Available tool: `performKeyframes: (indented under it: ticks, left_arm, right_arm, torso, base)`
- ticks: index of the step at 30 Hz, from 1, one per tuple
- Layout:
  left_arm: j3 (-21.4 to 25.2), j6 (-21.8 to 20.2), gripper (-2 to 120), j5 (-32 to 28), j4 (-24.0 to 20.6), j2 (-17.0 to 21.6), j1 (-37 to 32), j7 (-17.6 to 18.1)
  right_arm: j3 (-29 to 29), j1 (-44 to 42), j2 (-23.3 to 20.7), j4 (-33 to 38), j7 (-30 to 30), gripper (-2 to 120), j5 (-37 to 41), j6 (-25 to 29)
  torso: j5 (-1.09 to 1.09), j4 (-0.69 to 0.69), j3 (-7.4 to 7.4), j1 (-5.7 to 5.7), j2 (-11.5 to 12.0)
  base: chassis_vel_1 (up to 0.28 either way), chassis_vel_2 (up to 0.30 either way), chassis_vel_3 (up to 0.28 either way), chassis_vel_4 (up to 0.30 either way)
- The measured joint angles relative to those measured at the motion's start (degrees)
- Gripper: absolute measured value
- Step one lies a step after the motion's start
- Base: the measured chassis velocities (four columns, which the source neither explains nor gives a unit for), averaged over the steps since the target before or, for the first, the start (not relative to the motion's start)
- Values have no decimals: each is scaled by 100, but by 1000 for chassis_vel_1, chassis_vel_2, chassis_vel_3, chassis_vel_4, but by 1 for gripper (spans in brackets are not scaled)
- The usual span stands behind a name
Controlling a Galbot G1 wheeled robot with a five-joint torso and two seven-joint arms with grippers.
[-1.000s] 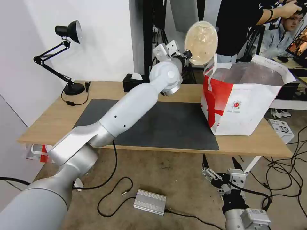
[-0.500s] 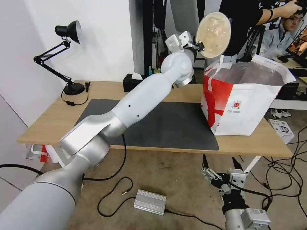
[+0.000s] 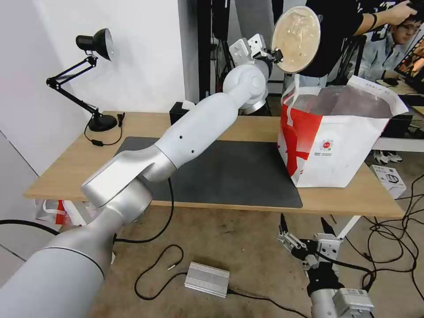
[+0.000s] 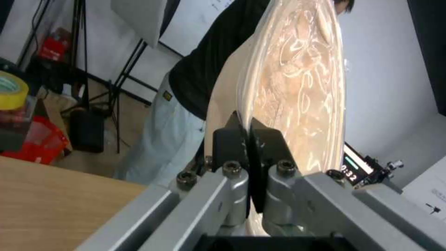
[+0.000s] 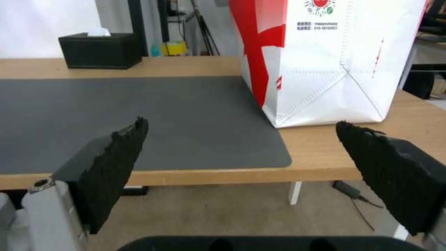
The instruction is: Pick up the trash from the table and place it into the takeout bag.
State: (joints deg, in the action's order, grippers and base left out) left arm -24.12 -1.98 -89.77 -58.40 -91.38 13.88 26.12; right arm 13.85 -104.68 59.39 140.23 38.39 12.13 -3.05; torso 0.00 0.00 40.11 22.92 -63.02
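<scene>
The left gripper (image 3: 277, 55), raised high above the far edge of the light-wood tabletop (image 3: 132, 121), is clamped on the rim of the beige paper-pulp bowl with a clear film lid (image 3: 296, 39). The bowl stands on edge, its lid facing the camera, above and just behind the near-left upper corner of the large white takeout bag with a red panel and foil lining (image 3: 335, 145), which stands at the right end of the tabletop, partly on the dark grey rectangular mat (image 3: 229, 172).

Risk: the hold is a thin pinch at the rim only, with the bowl's weight hanging off to one side; a jolt could probably make it pivot or slip out. The bowl does not appear to be over the bag's opening yet, so a release here would likely strike the bag's edge or white handle (image 3: 291, 99) and fall behind the tabletop. A wide bowl entering tilted may also catch the soft rim and fold it inward.

The left wrist view shows the pads (image 4: 232, 139) closed flat on either side of the rim, a detail too small in the head view. The right wrist view shows the right gripper (image 5: 241, 164) with fingers spread wide, in front of the near edge of the tabletop, and the black tissue box (image 5: 100, 50) at the far edge.
</scene>
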Motion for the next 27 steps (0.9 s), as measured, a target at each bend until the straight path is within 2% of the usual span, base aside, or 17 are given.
performKeyframes:
  ticks: [12, 27]
  left_arm:
    - [-208, 23, 0, -136, -8, 2, 18, -236]
    - [-340, -6, 0, -580, -197, 5, 75, -831]
  right_arm:
    - [0, 0, 0, 0, 0, 100, 0, 0]
    - [0, 0, 0, 0, 0, 100, 0, 0]
  torso:
    - [0, 0, 0, 0, -1]
    - [0, 0, 0, 0, -1]
  base:
    - [0, 0, 0, 0]
    - [0, 0, 0, 0]
